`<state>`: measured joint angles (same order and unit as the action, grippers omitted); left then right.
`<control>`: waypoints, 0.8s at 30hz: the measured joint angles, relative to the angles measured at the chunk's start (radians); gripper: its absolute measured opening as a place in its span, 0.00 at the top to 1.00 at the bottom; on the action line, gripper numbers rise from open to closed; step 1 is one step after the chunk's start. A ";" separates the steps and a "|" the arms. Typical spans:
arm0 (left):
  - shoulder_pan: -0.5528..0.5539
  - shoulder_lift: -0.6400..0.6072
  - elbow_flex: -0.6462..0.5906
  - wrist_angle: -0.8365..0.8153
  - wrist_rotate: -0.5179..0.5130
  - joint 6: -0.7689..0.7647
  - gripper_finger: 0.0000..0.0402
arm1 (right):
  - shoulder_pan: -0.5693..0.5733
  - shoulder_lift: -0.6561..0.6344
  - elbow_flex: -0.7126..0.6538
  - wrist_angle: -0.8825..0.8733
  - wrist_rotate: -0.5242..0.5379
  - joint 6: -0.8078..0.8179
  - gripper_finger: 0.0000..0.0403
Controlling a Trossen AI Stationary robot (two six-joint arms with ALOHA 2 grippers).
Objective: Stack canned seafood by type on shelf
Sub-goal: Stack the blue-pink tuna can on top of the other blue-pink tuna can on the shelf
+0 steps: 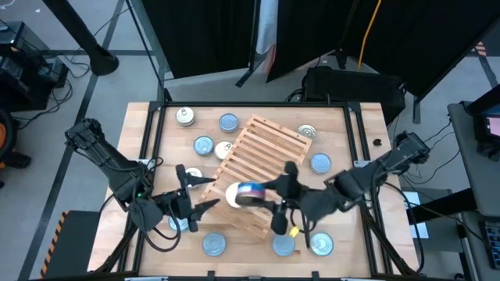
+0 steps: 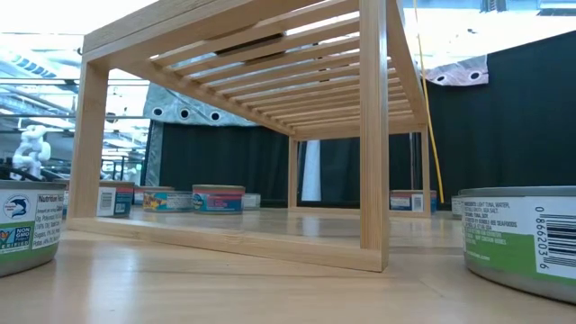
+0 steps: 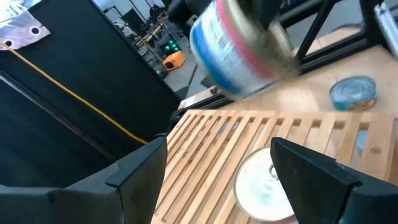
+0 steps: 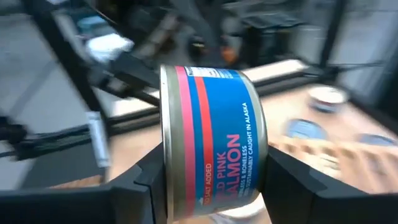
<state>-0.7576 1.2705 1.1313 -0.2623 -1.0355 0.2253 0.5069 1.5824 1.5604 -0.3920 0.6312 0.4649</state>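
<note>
The shelf (image 1: 262, 160), a light-wood slatted rack, stands askew at the table's middle; in the low view the shelf (image 2: 270, 81) shows from below. My right gripper (image 1: 264, 197) is shut on a blue-and-red tin (image 1: 250, 192) above the shelf's near end. A white-topped tin (image 1: 232, 196) lies flat on the slats right beside it. My left gripper (image 1: 199, 190) is open at the shelf's near-left corner, and in its wrist view the fingers stand either side of the white-topped tin (image 3: 261, 185). The held tin (image 3: 239, 46) hangs above it. My right gripper pinches the blue-and-red tin (image 4: 214, 140) between its two fingers (image 4: 140, 180), one on each flat face. The fingers come level from the table's right side. The tin is turned on edge, its label wall (image 4: 224, 149) facing the wrist camera, lifted clear above the shelf.
Loose tins lie around the shelf: blue-topped ones (image 1: 203, 145) (image 1: 228, 122) (image 1: 320, 163), silver ones (image 1: 185, 117) (image 1: 307, 133), and three along the near edge (image 1: 215, 245) (image 1: 283, 246) (image 1: 321, 244). In the low view, tins (image 2: 27, 225) (image 2: 522, 238) stand close in front.
</note>
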 joint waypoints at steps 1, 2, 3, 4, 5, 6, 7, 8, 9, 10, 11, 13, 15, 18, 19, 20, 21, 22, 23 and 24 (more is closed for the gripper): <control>-0.004 0.000 0.000 -0.013 -0.013 0.001 0.27 | -0.016 0.003 -0.001 0.017 -0.046 -0.003 0.55; -0.008 0.000 0.000 -0.027 -0.029 0.001 0.27 | -0.033 0.009 -0.008 0.036 -0.086 -0.002 0.55; -0.014 0.000 0.000 -0.041 -0.045 -0.001 0.27 | -0.053 0.018 -0.015 0.058 -0.123 0.008 0.55; -0.018 0.000 0.000 -0.054 -0.060 -0.003 0.27 | -0.069 0.026 -0.022 0.080 -0.157 0.023 0.55; -0.024 0.000 0.000 -0.066 -0.071 -0.005 0.27 | -0.083 0.035 -0.029 0.097 -0.184 0.041 0.55; -0.031 0.000 0.000 -0.074 -0.080 -0.007 0.27 | -0.095 0.047 -0.037 0.109 -0.201 0.057 0.55; -0.039 -0.001 0.000 -0.079 -0.085 -0.008 0.27 | -0.107 0.060 -0.042 0.123 -0.213 0.070 0.55; -0.046 -0.002 0.000 -0.086 -0.089 -0.009 0.27 | -0.117 0.072 -0.042 0.137 -0.231 0.080 0.55; -0.054 -0.002 0.000 -0.091 -0.094 -0.009 0.27 | -0.122 0.080 -0.042 0.142 -0.244 0.090 0.55; -0.062 -0.002 0.000 -0.094 -0.098 -0.009 0.27 | -0.126 0.088 -0.042 0.140 -0.245 0.096 0.55; -0.071 -0.002 0.000 -0.096 -0.104 -0.010 0.27 | -0.129 0.093 -0.042 0.138 -0.245 0.097 0.55; -0.089 -0.002 0.000 -0.104 -0.120 -0.009 0.27 | -0.134 0.102 -0.042 0.136 -0.248 0.099 0.55; -0.103 -0.003 0.000 -0.117 -0.123 -0.010 0.27 | -0.137 0.103 -0.048 0.128 -0.256 0.100 0.55; -0.116 -0.003 0.000 -0.125 -0.125 -0.010 0.27 | -0.145 0.102 -0.067 0.152 -0.271 0.123 0.55; -0.117 -0.003 0.000 -0.124 -0.125 -0.010 0.27 | -0.147 0.102 -0.076 0.152 -0.272 0.126 0.55; -0.117 -0.003 0.000 -0.122 -0.125 -0.010 0.27 | -0.148 0.102 -0.084 0.154 -0.272 0.131 0.55; -0.117 -0.003 0.000 -0.123 -0.124 -0.010 0.27 | -0.150 0.102 -0.093 0.159 -0.274 0.140 0.55; -0.117 -0.003 0.000 -0.123 -0.124 -0.013 0.27 | -0.153 0.103 -0.101 0.162 -0.274 0.149 0.55; -0.117 -0.003 0.000 -0.123 -0.124 -0.024 0.27 | -0.156 0.103 -0.111 0.174 -0.277 0.157 0.55; -0.117 -0.003 0.000 -0.123 -0.124 -0.034 0.27 | -0.160 0.103 -0.123 0.194 -0.283 0.163 0.55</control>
<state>-0.8745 1.2675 1.1313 -0.3855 -1.1599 0.1917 0.3467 1.6852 1.4372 -0.1977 0.3483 0.6276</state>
